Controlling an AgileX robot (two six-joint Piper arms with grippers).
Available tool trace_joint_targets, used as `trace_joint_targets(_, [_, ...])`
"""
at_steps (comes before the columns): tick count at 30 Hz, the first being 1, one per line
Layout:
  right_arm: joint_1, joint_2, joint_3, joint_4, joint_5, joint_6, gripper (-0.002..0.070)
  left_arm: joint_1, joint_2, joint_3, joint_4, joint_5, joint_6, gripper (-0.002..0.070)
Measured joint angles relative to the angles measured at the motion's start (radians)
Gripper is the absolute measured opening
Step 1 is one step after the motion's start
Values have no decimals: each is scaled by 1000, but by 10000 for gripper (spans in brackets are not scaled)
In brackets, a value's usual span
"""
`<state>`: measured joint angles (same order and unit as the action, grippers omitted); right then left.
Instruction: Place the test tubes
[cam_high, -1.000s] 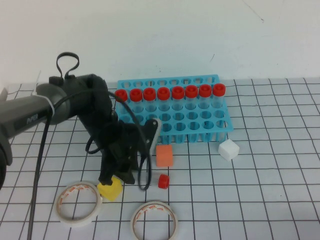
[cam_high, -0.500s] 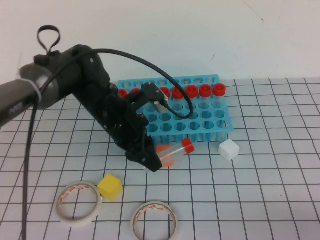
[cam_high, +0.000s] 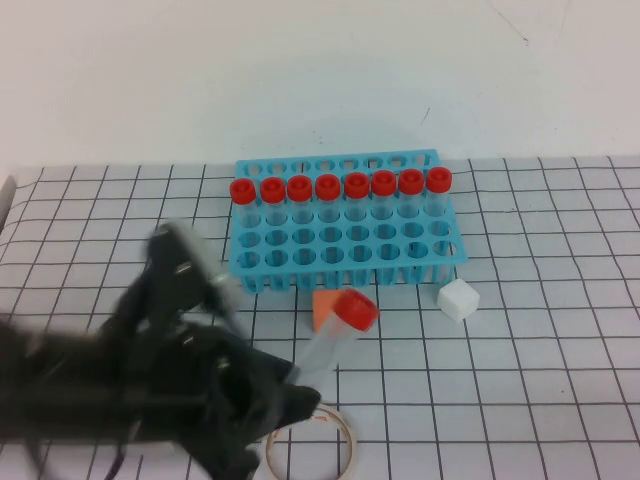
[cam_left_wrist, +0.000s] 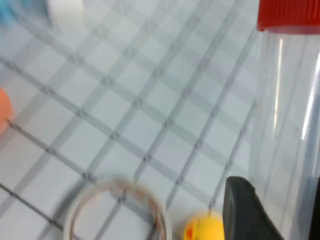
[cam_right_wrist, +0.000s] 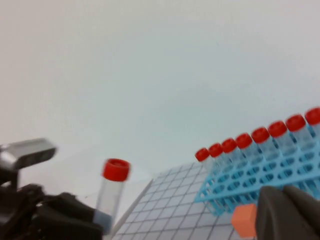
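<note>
In the last second my left gripper (cam_high: 296, 386) has lifted the test tube (cam_high: 328, 342) off the table, but it still has to be righted and lined up with a hole in the rack (cam_high: 340, 262). Its jaws are half closed on the clear tube's lower end, with the red cap (cam_high: 355, 308) tilted up beside the orange cube (cam_high: 320, 303). My right gripper (cam_right_wrist: 290, 212) hangs shut and empty, well away from the rack.

Clear red-capped test tube (cam_high: 334, 334) held tilted before the blue rack (cam_high: 350, 262).
</note>
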<state>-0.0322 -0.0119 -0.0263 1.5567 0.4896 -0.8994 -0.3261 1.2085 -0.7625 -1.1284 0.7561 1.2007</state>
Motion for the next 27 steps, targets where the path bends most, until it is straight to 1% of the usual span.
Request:
trace_joint_targets(1, [0,7,-21,6,7,-17,-1,-7,-129,107,-128,-115,80,214])
trace_joint_targets(4, [0,74,-61,27,32,-53,-1,-14,-342,244,-304,-291,197,214])
trace_joint_targets(6, [0,141,-94,57,57,-120,-1,-14,-479,306,-401,-381,268,214])
trace_joint_targets(8, [0,215,-132,98,96,-218,-1,-14,-590,344,-454,-443,309,214])
trace_joint_targets(12, [0,372,-218,124,215,-381,-1,-14,-759,383,-489,-518,323,214])
trace_joint_targets(16, [0,580,-333,124,389,-499,-1,-14,-802,391,-498,-534,325,214])
trace_joint_targets(21, [20,799,-477,124,570,-581,-1,-14,-719,391,-543,-449,314,214])
trace_joint_targets(24, [88,898,-559,124,592,-636,-1,-14,-640,391,-565,-390,367,214])
trace_joint_targets(27, [222,964,-627,124,528,-694,-1,-14,-558,391,-569,-330,422,214])
